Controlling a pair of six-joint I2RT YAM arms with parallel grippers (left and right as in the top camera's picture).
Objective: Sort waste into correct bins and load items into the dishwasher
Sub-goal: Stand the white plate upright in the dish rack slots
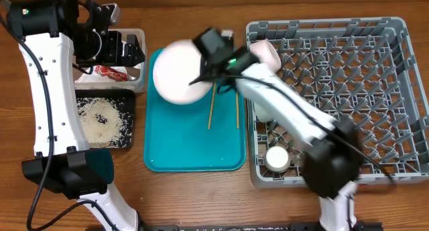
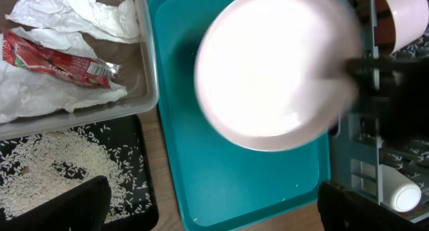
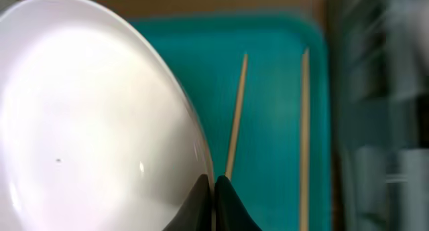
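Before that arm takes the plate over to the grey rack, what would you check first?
1. Grip: right tool shut on the rim of the plate: ok.
2. Plate free of the chopsticks: cannot tell, one runs behind its rim.
3. Free pegs in the rack: ok, most stand bare.
4. Path: left tool out of the way, open over the clear tub: ok.
5. Plate steady: cannot tell, it is blurred.

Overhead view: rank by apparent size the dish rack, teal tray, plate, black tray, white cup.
1. dish rack
2. teal tray
3. plate and black tray: these look alike. The plate seems raised nearer the camera, so unranked.
4. white cup
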